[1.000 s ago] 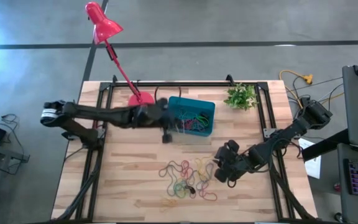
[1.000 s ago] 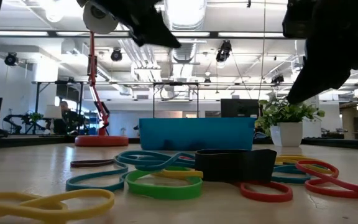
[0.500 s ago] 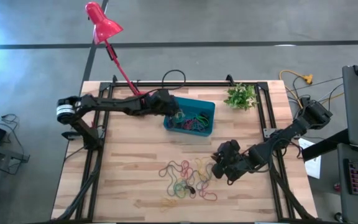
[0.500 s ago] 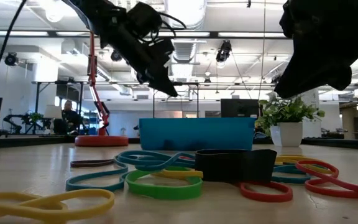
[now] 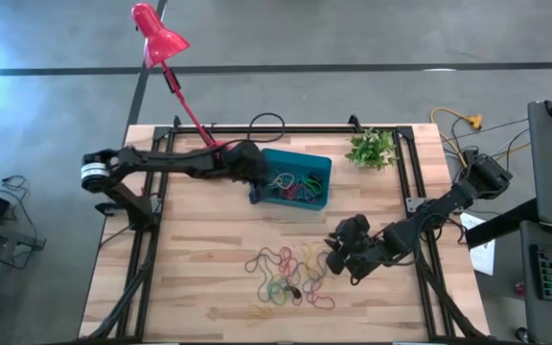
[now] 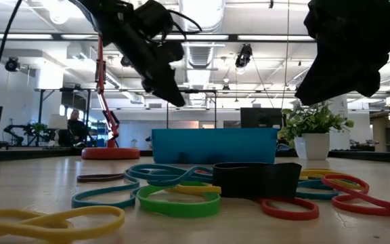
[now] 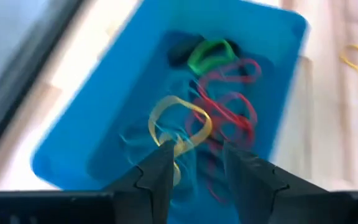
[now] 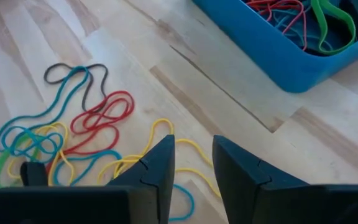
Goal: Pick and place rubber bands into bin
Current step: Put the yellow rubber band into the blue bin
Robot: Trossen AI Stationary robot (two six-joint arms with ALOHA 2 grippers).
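The teal bin (image 5: 320, 165) stands at the table's far middle with several rubber bands (image 5: 295, 185) inside, among them red, green and yellow ones (image 7: 222, 112). More rubber bands (image 5: 286, 273) lie loose on the wood nearer the front (image 6: 181, 196). My left gripper (image 7: 194, 152) hangs open over the bin's left end (image 5: 257, 185), with a yellow band (image 7: 179, 121) just beyond its fingertips. My right gripper (image 8: 194, 149) is open above the table, at the right edge of the loose pile (image 5: 335, 257). My left gripper: the yellow band's lower loop (image 7: 174, 146) ends right at one fingertip, and I cannot tell whether it touches.
The red lamp's round base (image 5: 211, 151) stands just left of the bin, its arm slanting up and away. A small potted plant (image 5: 372, 149) is at the far right. Black frame rails (image 5: 156, 220) run along the table's sides. A wide black band (image 6: 256, 179) lies in the pile.
My left gripper has gone from the bin's near left corner toward the far edge and down, ending over the bin's left end.
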